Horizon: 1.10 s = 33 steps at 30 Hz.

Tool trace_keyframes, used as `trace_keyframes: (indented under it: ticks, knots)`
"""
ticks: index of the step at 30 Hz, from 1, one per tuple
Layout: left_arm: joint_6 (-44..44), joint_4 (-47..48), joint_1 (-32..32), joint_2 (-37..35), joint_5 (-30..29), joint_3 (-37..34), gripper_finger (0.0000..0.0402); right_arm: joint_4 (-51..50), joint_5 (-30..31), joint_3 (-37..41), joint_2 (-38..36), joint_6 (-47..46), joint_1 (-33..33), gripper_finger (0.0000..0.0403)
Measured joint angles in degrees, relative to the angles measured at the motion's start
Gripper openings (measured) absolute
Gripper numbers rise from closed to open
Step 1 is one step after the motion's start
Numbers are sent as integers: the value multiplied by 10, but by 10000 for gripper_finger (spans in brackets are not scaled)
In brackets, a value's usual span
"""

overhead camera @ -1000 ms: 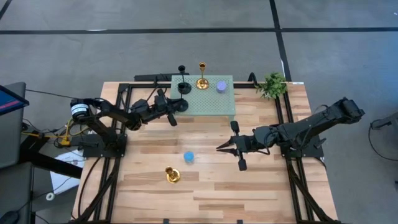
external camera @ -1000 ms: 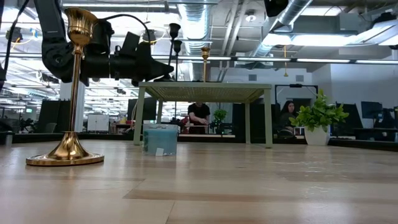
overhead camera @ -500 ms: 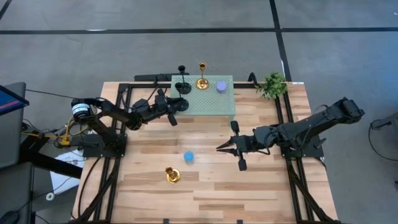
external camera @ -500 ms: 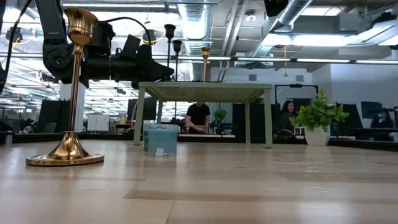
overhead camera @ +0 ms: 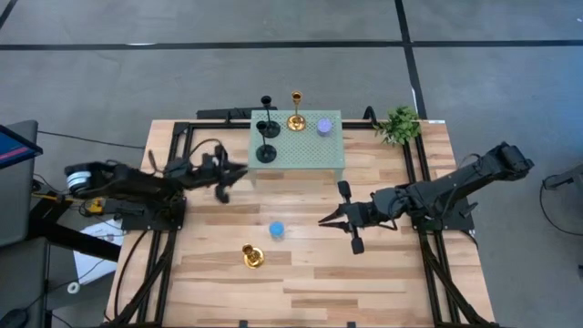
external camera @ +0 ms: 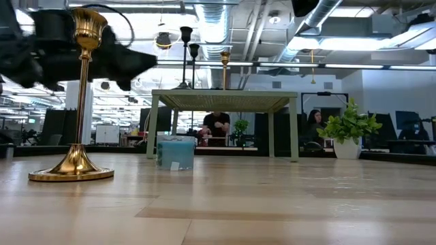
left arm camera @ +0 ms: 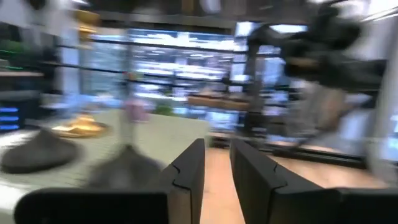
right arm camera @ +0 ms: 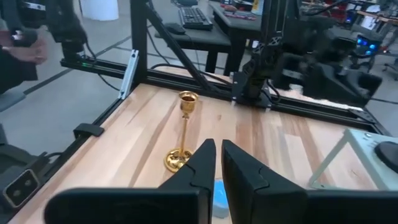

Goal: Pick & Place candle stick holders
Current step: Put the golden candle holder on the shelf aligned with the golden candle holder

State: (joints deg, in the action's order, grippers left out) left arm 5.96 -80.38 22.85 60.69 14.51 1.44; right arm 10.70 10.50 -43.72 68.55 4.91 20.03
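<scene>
Candle stick holders: three are placed on the green stand [overhead camera: 314, 155]; gold holder [overhead camera: 252, 257] and blue cylinder [overhead camera: 276, 230] are left on the table [overhead camera: 383, 273]. Left gripper [overhead camera: 239, 171] is seen slightly parted, empty, beside the stand. Right gripper [overhead camera: 322, 220] is shut, empty. Gold stem should be approached low and square.

No writing, label, brand, number or sign can be read in any of the views. The only likely spots are too small or blurred to make out: a bright screen edge [overhead camera: 13, 144] at the left border of the high view, and glowing blue panels [right arm camera: 365, 43] in the room beyond the table in the right wrist view.
</scene>
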Motion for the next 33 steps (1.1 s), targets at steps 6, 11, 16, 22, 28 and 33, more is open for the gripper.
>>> trace_keyframes:
  ticks: [6,11,16,22,28,33]
  knots:
    - [107,88,-20,-81,180,-11,59,-1,0,0,0,-2,15,15]
    - [106,94,-67,-77,180,-12,44,3,0,0,0,-3,17,16]
    - [95,98,-71,-77,153,-11,27,11,0,0,0,-4,16,13]
    - [94,99,-71,-77,157,3,9,11,1,0,0,-4,16,13]
    - [93,96,-72,-79,201,58,6,9,1,0,0,-4,16,13]
    - [68,101,-89,-104,197,68,4,5,1,0,0,-6,17,12]
